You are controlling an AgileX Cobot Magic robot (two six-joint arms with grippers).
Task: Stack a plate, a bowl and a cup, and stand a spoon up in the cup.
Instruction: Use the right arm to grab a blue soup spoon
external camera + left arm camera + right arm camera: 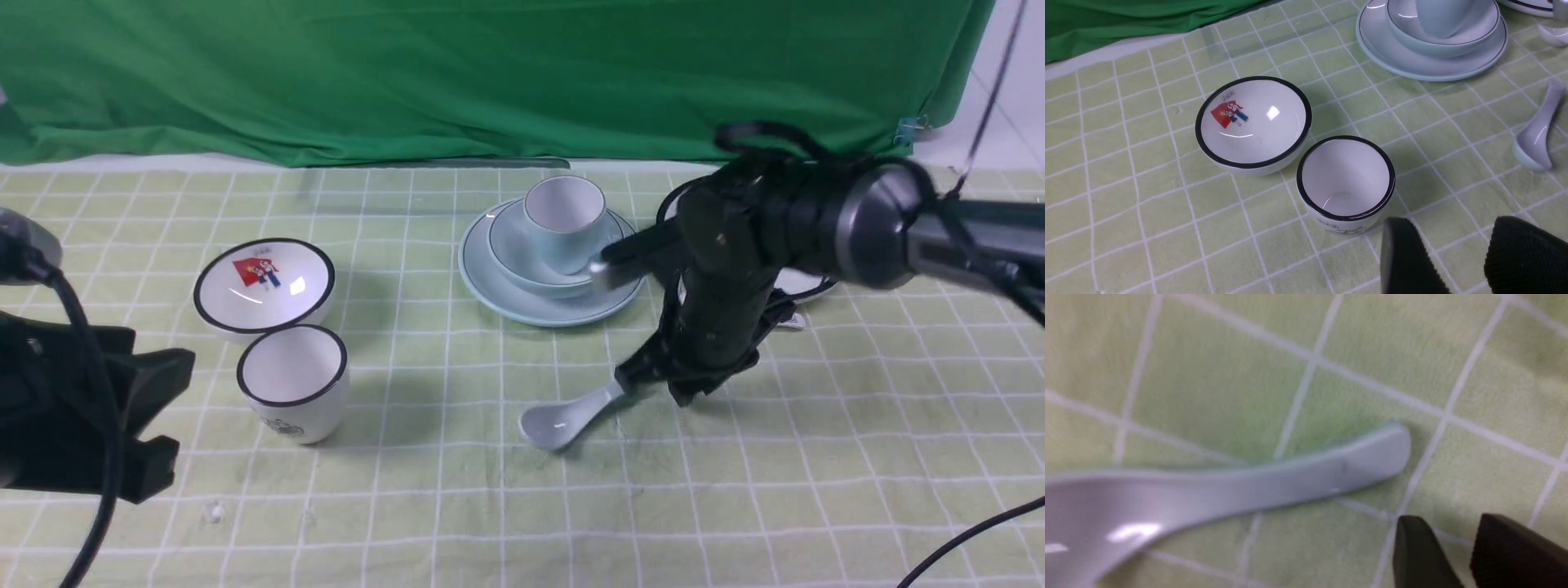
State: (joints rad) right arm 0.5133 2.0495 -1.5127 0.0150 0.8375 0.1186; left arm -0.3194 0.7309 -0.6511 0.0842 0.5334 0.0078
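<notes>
The pale blue-green plate (476, 273) lies at the back centre with the bowl (510, 255) in it and the cup (563, 214) standing in the bowl. The stack also shows in the left wrist view: plate (1392, 51), bowl (1457, 45), cup (1443, 16). The plain spoon (563, 420) lies flat on the cloth in front of the stack. My right gripper (660, 388) is open and empty, low over the cloth just past the spoon's handle end (1396, 445); its fingers (1412, 547) are beside the handle, not around it. My left gripper (167, 412) is open and empty at the front left.
A white black-rimmed bowl with a red picture (264, 282) and a white black-rimmed cup (294, 392) stand at the left, close to my left gripper (1457, 245). A white black-rimmed plate (804, 286) and a second spoon (1551, 34) lie behind my right arm. Green cloth (490, 73) hangs at the back.
</notes>
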